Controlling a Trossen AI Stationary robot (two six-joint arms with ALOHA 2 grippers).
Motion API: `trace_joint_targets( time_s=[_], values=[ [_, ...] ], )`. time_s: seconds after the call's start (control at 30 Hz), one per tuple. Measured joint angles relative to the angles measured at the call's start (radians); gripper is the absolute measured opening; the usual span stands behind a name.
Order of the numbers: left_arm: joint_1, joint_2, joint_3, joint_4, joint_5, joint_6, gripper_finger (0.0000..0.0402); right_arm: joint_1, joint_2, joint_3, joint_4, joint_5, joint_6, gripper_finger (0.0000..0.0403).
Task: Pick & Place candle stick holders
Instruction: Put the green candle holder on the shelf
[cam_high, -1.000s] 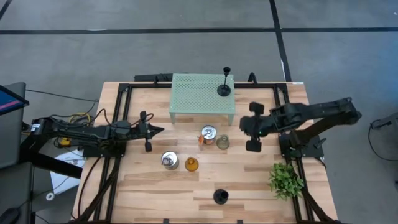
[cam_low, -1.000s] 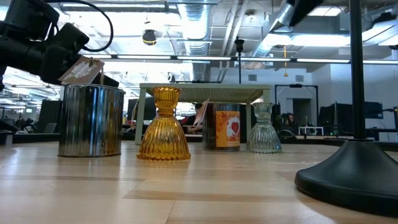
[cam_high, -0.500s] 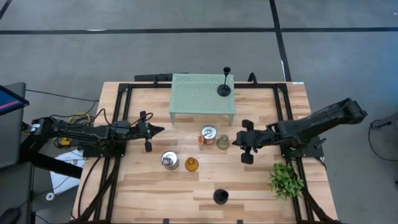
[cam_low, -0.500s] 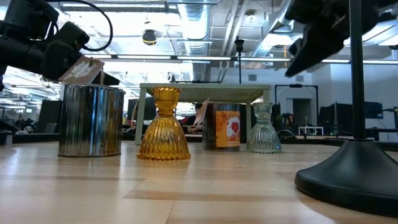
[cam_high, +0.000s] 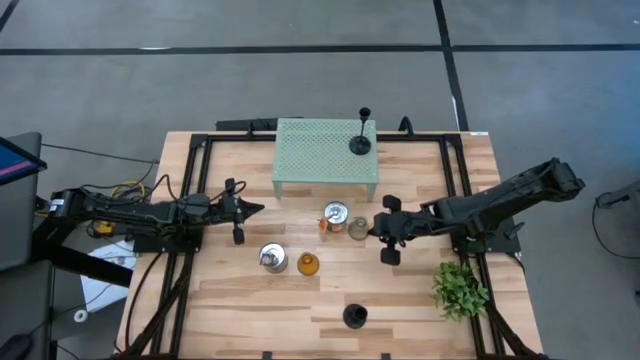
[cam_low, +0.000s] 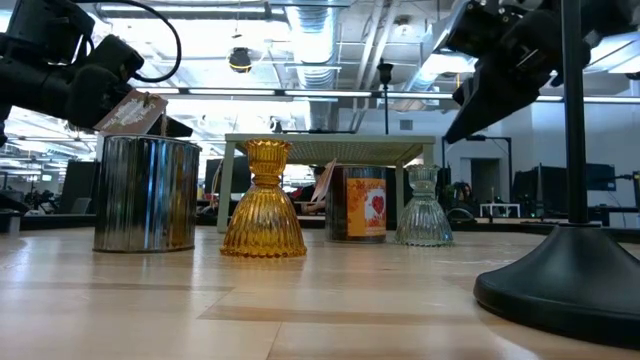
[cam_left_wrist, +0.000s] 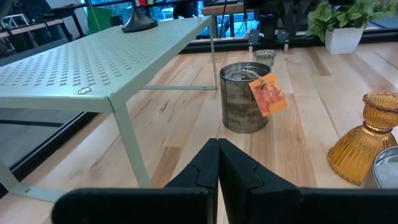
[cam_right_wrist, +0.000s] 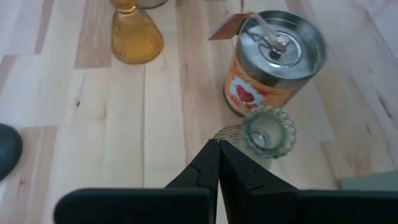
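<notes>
Right gripper (cam_high: 377, 232), fingers pinched together on nothing, hangs just beside the clear glass holder (cam_high: 358, 229) mid-desk, which stands upright straight ahead of its tips. Left gripper (cam_high: 257, 209), also clamped empty, waits well apart toward the left edge.

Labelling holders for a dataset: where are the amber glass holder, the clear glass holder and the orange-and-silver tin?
amber glass holder (cam_low: 263, 215): low view, flared ribbed base.
clear glass holder (cam_right_wrist: 268, 131): right wrist view, scalloped rim.
orange-and-silver tin (cam_right_wrist: 283, 38): right wrist view, silver lid.

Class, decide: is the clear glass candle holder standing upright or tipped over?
Upright. The clear glass holder stands on its flared base beside the orange tin, cup opening facing up.
</notes>
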Motion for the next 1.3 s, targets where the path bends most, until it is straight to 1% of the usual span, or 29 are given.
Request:
trace_joint_targets(
  time_s=[0.13,0.3,0.4,0.53,0.67,0.77,0.87,1.0,1.17,1.3],
  values=[
    [0.0,0.0,0.0,0.0,0.0,0.0,0.0008,-0.008,-0.003,0.0,0.004,0.001,-0.003,0.0001],
    [0.0,0.0,0.0,0.0,0.0,0.0,0.0008,-0.032,-0.001,0.0,0.062,-0.002,0.012,0.0001],
    [0.0,0.0,0.0,0.0,0.0,0.0,0.0008,-0.049,-0.001,0.0,0.083,-0.029,-0.001,0.0005],
    [0.0,0.0,0.0,0.0,0.0,0.0,0.0008,-0.067,0.0,0.0,0.078,-0.088,-0.034,0.0032],
    [0.0,0.0,0.0,0.0,0.0,0.0,0.0008,-0.067,0.0,0.0,0.079,-0.086,-0.064,0.0075],
    [0.0,0.0,0.0,0.0,0.0,0.0,0.0008,-0.067,0.0,0.0,0.073,-0.086,-0.103,0.01],
    [0.0,0.0,0.0,0.0,0.0,0.0,0.0008,-0.069,0.0,0.0,0.042,-0.085,-0.127,0.0112],
    [0.0,0.0,0.0,0.0,0.0,0.0,0.0008,-0.085,0.003,0.0,0.025,-0.084,-0.127,0.0112],
    [0.0,0.0,0.0,0.0,0.0,0.0,0.0008,-0.113,0.085,0.001,0.063,-0.111,-0.135,0.0112],
    [0.0,0.001,0.0,0.0,0.0,0.0,0.0008,-0.119,0.158,0.005,0.106,-0.095,-0.149,0.0113]
  ],
)
